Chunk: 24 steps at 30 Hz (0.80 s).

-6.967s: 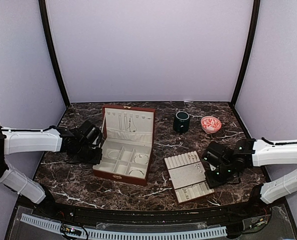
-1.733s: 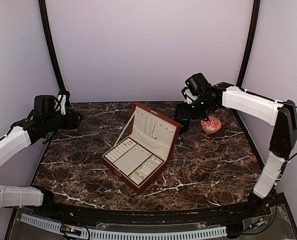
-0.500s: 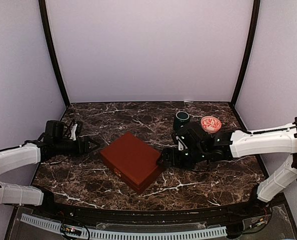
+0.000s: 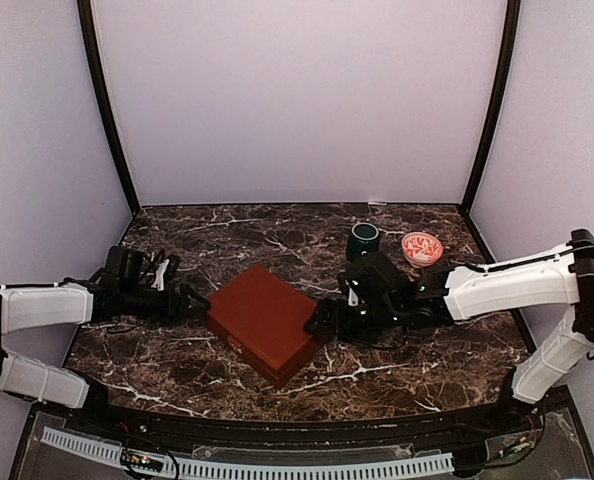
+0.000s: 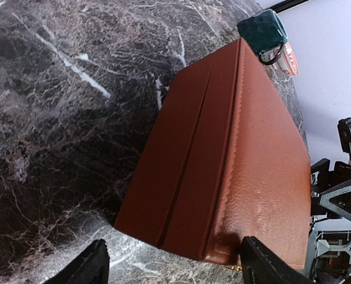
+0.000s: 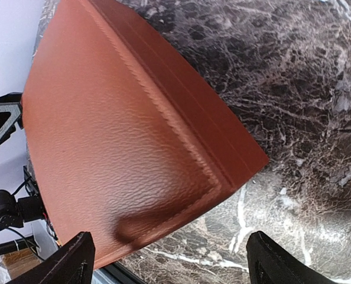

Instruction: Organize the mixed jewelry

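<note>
The red-brown box (image 4: pixel 265 322) lies shut in the middle of the table, turned corner-on. No jewelry shows; the mixed jewelry is hidden. My left gripper (image 4: pixel 199 300) is low at the box's left corner, jaws wide open. In the left wrist view the box (image 5: pixel 234 160) takes up the middle and right of the frame, its near corner between the left gripper's (image 5: pixel 172 263) fingertips. My right gripper (image 4: pixel 317 322) is at the box's right corner, also open. In the right wrist view the box (image 6: pixel 116 136) lid spans the gap of the right gripper (image 6: pixel 172 260). Neither grips the box.
A dark green mug (image 4: pixel 363 241) and a red-and-white patterned bowl (image 4: pixel 421 248) stand behind the box at the back right. The mug (image 5: pixel 263 32) shows past the box's far corner in the left wrist view. The table's front edge runs close below the box.
The box, open with the tray inside earlier, is shut. Over the last half second my left gripper slid right up to the box's corner, and the right gripper edged left.
</note>
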Motion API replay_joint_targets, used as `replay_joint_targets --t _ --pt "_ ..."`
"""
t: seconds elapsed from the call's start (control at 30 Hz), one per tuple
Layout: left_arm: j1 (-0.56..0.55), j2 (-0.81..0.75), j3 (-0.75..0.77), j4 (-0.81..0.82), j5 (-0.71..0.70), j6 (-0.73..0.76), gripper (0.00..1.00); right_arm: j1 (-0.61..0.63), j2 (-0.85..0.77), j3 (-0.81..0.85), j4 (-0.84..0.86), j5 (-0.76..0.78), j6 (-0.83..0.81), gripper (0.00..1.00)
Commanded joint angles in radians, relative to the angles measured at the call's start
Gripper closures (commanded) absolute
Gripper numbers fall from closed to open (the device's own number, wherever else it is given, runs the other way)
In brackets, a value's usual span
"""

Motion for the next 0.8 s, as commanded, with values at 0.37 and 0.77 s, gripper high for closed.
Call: replay_joint_targets --t 0.37,0.77 --pt "-0.029 0.049 -0.006 -0.084 -0.076 0.005 0.22 0.008 0.092 -0.032 -0.013 -0.014 0.058 0.11" --pt "-0.035 -0.065 0.022 -0.067 -0.157 0.018 0.22 0.008 -0.014 0.005 -0.075 0.078 -0.056 0.09"
